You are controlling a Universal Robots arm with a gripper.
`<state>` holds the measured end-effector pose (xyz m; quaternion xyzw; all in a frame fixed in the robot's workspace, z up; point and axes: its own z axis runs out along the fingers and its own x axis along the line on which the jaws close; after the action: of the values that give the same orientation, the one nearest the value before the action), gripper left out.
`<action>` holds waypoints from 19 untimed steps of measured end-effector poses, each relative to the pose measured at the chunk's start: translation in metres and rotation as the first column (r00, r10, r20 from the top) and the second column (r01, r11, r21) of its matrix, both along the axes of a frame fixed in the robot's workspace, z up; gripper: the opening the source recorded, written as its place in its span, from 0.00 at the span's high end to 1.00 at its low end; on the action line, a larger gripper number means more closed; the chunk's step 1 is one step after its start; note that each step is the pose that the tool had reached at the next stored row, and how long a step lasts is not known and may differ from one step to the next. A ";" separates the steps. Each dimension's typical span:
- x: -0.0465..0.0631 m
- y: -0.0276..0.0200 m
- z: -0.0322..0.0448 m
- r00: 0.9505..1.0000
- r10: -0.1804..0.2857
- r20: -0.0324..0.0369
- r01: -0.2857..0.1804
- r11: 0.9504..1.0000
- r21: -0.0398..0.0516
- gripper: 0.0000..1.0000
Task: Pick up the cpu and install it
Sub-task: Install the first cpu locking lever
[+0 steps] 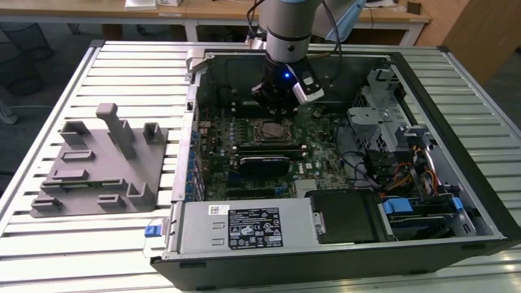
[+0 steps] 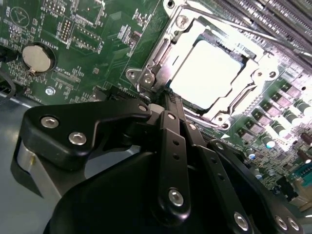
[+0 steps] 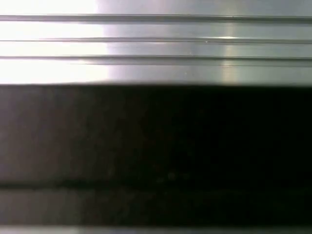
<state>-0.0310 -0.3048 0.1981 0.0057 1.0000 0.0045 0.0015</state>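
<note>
The cpu (image 2: 207,73) is a bright silver square lying flat inside the metal-framed socket (image 2: 151,73) on the green motherboard. In the exterior view the cpu (image 1: 271,129) sits in the middle of the board, inside the open computer case. My gripper (image 1: 274,110) hangs just above the socket's far edge. In the second wrist view its black fingers (image 2: 168,126) run together to a tip, and my gripper (image 2: 168,100) rests at the socket's corner beside the hinge. It is shut with nothing held.
A grey plastic holder block (image 1: 97,165) lies on the slatted table at the exterior view's left. Case walls (image 1: 191,122), a drive cage (image 1: 382,122), cables and the power supply (image 1: 244,226) ring the board. A coin battery (image 2: 36,58) sits near the socket.
</note>
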 end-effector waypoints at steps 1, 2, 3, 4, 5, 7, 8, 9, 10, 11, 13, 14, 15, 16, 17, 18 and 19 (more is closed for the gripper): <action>0.000 0.0000 -0.0002 1.000 0.000 0.000 0.000 1.000 -0.005 0.89; 0.000 0.0001 -0.0003 1.000 0.000 0.000 0.000 1.000 -0.009 0.89; 0.000 0.0000 -0.0005 1.000 0.000 0.000 0.000 1.000 -0.010 0.89; 0.000 0.0000 -0.0006 1.000 0.000 0.000 0.000 1.000 -0.012 0.89; 0.000 0.0000 -0.0009 1.000 0.000 0.000 0.000 1.000 -0.013 0.89; 0.001 0.0000 -0.0013 1.000 0.000 -0.001 0.000 1.000 -0.014 0.89; 0.001 0.0001 -0.0014 1.000 0.000 -0.001 0.000 1.000 -0.013 0.89; 0.001 0.0001 -0.0015 1.000 0.000 -0.001 0.000 1.000 -0.011 0.89; 0.001 0.0001 -0.0016 1.000 0.000 -0.001 0.000 1.000 -0.007 0.89; 0.001 0.0002 -0.0017 1.000 0.000 -0.001 0.000 1.000 0.000 0.89; 0.001 0.0003 -0.0018 1.000 0.000 -0.001 0.000 1.000 0.018 0.89; 0.001 0.0002 -0.0018 1.000 0.000 -0.002 0.000 1.000 0.027 0.89; 0.001 0.0001 -0.0016 1.000 0.000 -0.002 0.000 0.999 0.035 0.89; 0.001 0.0002 -0.0017 1.000 0.000 -0.002 0.000 0.999 0.045 0.89; 0.001 0.0003 -0.0018 1.000 0.000 -0.003 0.000 0.999 0.054 0.89; 0.001 0.0006 -0.0022 1.000 0.001 -0.003 -0.001 0.998 0.067 0.89; 0.001 0.0007 -0.0025 1.000 0.001 -0.003 -0.001 0.997 0.077 0.89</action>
<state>-0.0296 -0.3040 0.1955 0.0053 0.9991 0.0432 -0.0001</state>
